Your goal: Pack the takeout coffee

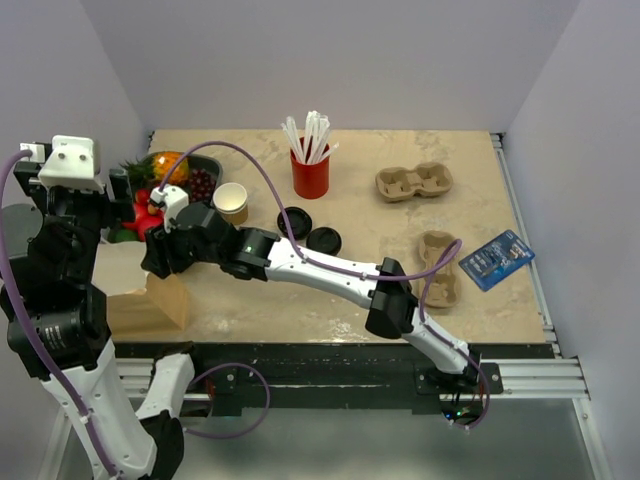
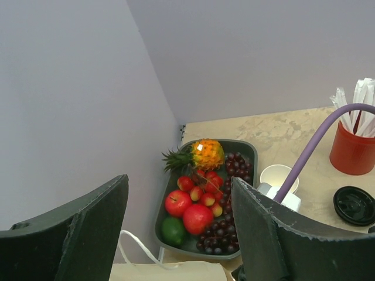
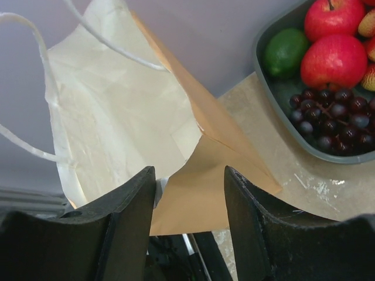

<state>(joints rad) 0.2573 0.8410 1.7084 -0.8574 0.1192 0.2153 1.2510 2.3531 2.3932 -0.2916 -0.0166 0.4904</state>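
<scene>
- The right gripper (image 3: 188, 175) hung over the paper bag (image 3: 117, 105) at the lower left of the overhead view. Its fingers were spread apart with the bag's upper edge between them. It seemed placed to work the bag's mouth, not to carry anything.
- The bag stood upright just below the fruit tray (image 3: 270, 99), mouth gaping, with its pale lining and white cord handles showing. No cup was seen inside, though the fingers hid the bottom.
- The left gripper (image 2: 179, 187) was held high at the far left, looking down over the tray and the bag's far edge. Its fingers were wide apart and empty. It was probably posted there to steady the bag or hold it open.
- The takeout coffee (image 1: 323, 240) was judged to be the nearer of two black discs at the centre of the overhead view, just above the right forearm. No tan wall showed from above, so this identification is tentative.
- The loose lid (image 1: 295, 220) lay just beside it, up and to the left. It looked flat in the left wrist view.
- The lidless cup (image 1: 231, 203) stood between the discs and the tray. It was not the target.
- The coffee sat well apart from both grippers and was not yet packed. The right arm would need to reach back toward the centre, and its forearm lay close enough to risk knocking the cup.
</scene>
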